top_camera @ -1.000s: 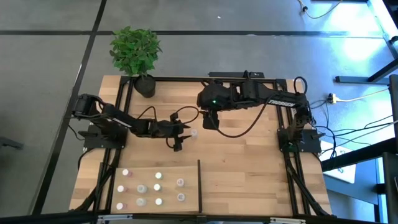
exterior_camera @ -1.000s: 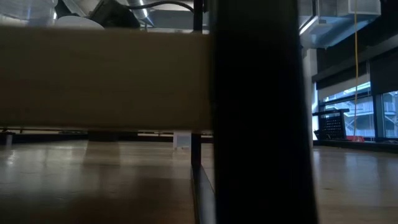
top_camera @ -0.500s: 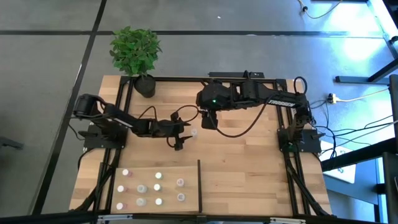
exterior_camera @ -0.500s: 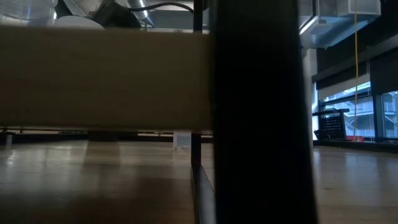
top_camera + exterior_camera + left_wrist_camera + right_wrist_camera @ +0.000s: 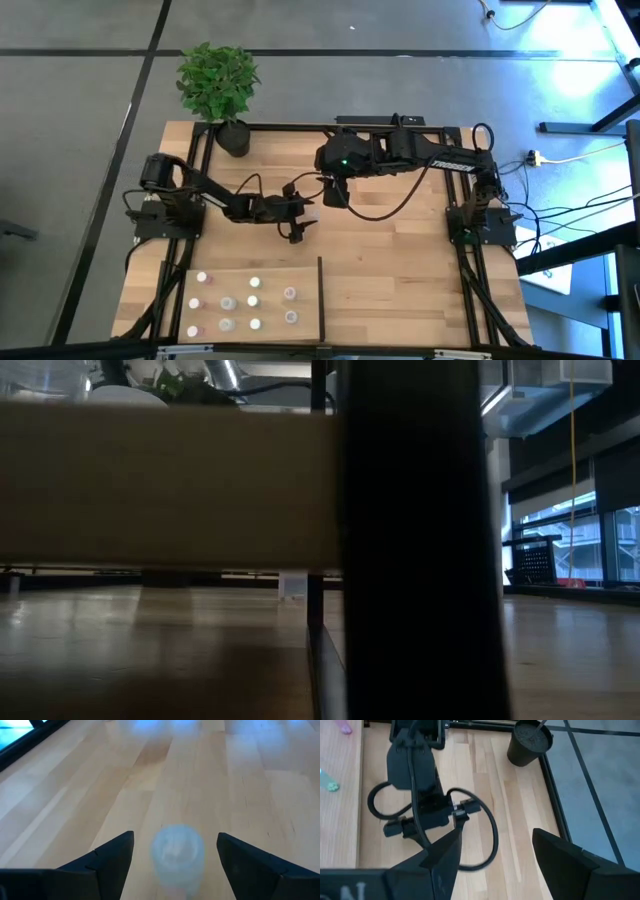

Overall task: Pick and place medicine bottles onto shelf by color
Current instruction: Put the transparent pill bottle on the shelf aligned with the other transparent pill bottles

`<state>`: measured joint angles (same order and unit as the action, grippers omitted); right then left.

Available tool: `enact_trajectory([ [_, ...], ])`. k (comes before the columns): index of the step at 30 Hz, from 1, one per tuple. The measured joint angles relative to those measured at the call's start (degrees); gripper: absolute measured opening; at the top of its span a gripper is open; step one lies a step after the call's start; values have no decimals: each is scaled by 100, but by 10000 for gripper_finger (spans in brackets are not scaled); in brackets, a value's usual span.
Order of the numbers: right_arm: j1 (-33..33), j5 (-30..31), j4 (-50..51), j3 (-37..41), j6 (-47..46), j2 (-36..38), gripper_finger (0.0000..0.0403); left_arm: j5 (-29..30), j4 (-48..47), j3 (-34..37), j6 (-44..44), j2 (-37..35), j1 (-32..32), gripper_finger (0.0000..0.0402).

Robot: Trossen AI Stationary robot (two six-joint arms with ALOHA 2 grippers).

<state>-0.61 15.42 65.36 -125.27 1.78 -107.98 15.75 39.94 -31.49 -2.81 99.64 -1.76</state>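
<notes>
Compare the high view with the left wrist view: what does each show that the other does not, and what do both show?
Only the high view shows the shelf with its rows of small bottles, the potted plant, and the right hand beside the left one. Only the left wrist view shows a single bottle standing between the left hand's open fingers, untouched. Both show the left hand and the wooden tabletop.

The left arm reaches low across the worktop (image 5: 400, 250) from its left edge toward the centre, its pincer (image 5: 297, 228) near mid-worktop with fingers (image 5: 107, 862) spread wide apart. The right arm folds in from the worktop's right edge, elbow bent, its pincer (image 5: 337, 192) just beyond the left one, fingers (image 5: 445, 855) parted.
</notes>
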Motion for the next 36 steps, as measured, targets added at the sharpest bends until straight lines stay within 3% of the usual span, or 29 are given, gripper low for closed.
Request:
enact_trajectory([
  [9, 1, 0, -54, 0, 0, 0, 244, 0, -72, -157, -7, 235, 37, 253],
  [23, 1, 0, -104, 0, 0, 0, 244, -33, -68, -157, -24, 220, 18, 128],
  [29, 1, 0, -109, 0, 0, 0, 244, -39, -433, -156, -22, 8, -107, 124],
  [36, 1, 0, -137, 0, 0, -2, 244, -18, -1646, -148, -185, -984, -413, 124],
])
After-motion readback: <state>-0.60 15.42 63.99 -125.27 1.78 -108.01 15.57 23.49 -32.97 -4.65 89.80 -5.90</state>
